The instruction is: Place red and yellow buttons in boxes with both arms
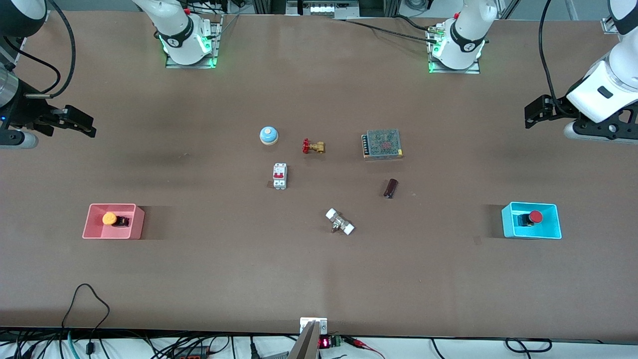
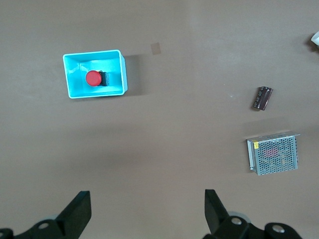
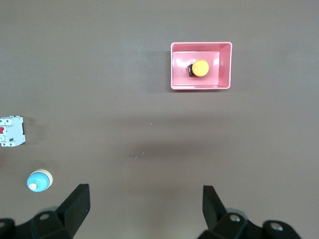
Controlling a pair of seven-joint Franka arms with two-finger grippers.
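Observation:
The yellow button (image 1: 110,218) (image 3: 200,68) lies in the salmon pink box (image 1: 94,230) (image 3: 225,64) at the right arm's end of the table. The red button (image 1: 535,216) (image 2: 93,78) lies in the cyan box (image 1: 509,224) (image 2: 115,64) at the left arm's end. My left gripper (image 1: 536,111) (image 2: 148,199) hangs open and empty, high over the table's edge at its own end. My right gripper (image 1: 79,122) (image 3: 146,196) is likewise open and empty, up over bare table at its end.
In the table's middle lie a blue-domed bell (image 1: 268,135), a brass valve with red handwheel (image 1: 313,146), a grey mesh-topped unit (image 1: 382,144), a white circuit breaker (image 1: 279,176), a dark cylinder (image 1: 391,188) and a white-ended fitting (image 1: 340,222).

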